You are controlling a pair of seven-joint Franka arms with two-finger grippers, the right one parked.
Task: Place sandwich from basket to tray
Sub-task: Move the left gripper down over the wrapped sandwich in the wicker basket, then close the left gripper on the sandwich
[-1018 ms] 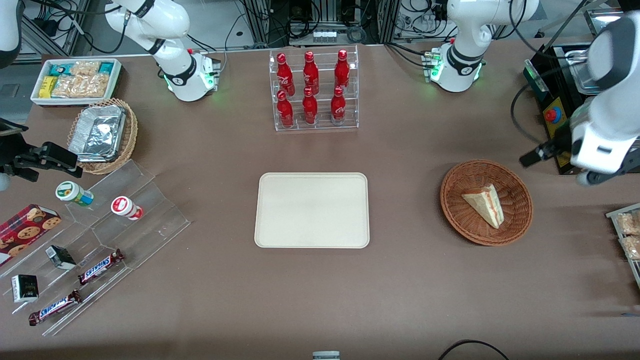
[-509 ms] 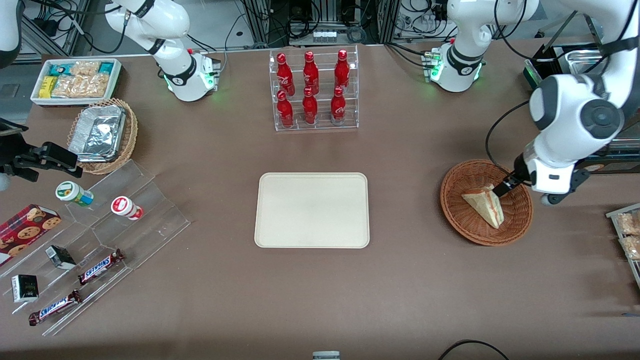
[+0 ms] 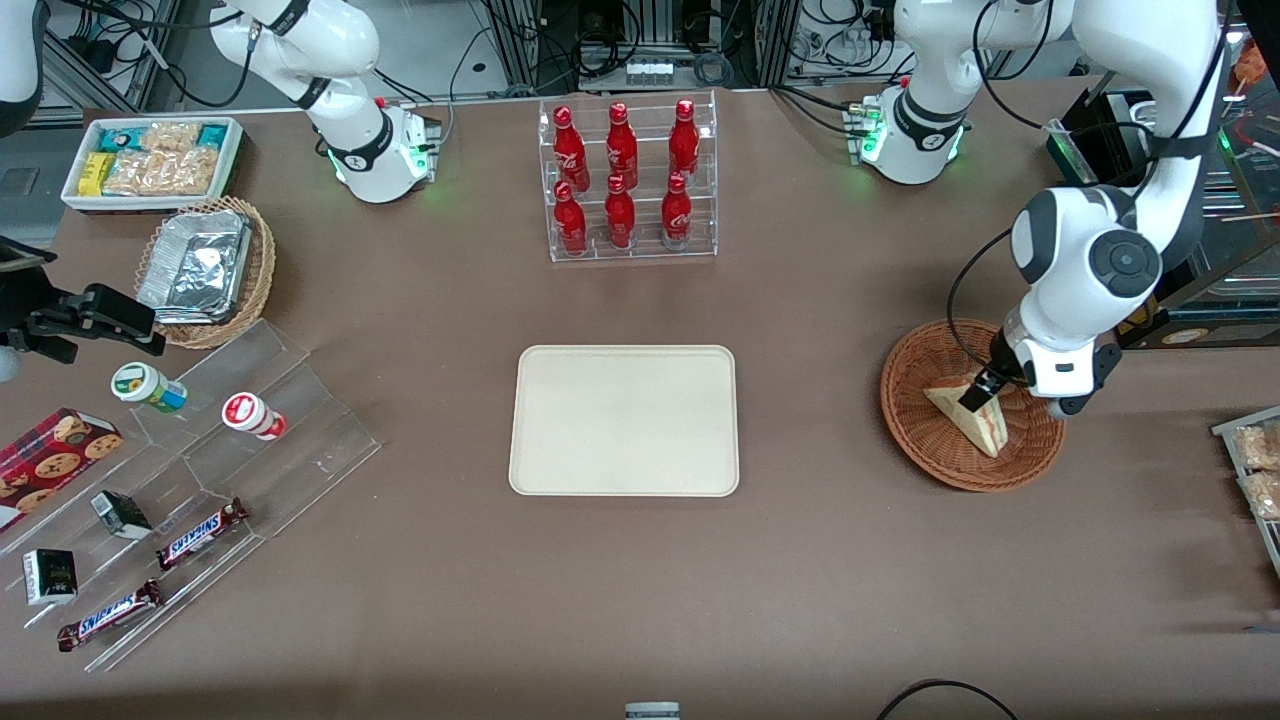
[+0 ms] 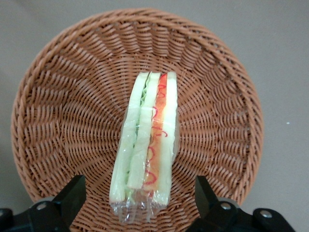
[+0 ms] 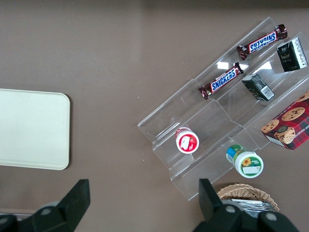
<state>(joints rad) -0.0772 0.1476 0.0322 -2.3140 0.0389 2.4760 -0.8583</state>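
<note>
The sandwich (image 3: 978,428), a wrapped white wedge with red and green filling stripes, lies in the reddish-brown woven basket (image 3: 905,425) toward the working arm's end of the table. My left gripper (image 3: 975,395) hangs low over the basket, at the end of the sandwich farther from the front camera. In the left wrist view the gripper (image 4: 138,193) is open, with one black finger (image 4: 72,198) on each side of the sandwich (image 4: 147,140) and gaps between them. The basket (image 4: 63,111) fills that view. The cream tray (image 3: 623,420) sits bare mid-table and shows in the right wrist view as the tray (image 5: 29,128).
A clear rack of red bottles (image 3: 625,180) stands farther from the front camera than the tray. Toward the parked arm's end are a stepped acrylic shelf (image 3: 200,470) with snacks, a tan basket (image 3: 205,270) with foil containers, and a white bin (image 3: 150,160). Snack packets (image 3: 1255,470) lie beside the basket.
The left arm has come straight down over the basket; its gripper now straddles the sandwich. The sandwich has not moved.
</note>
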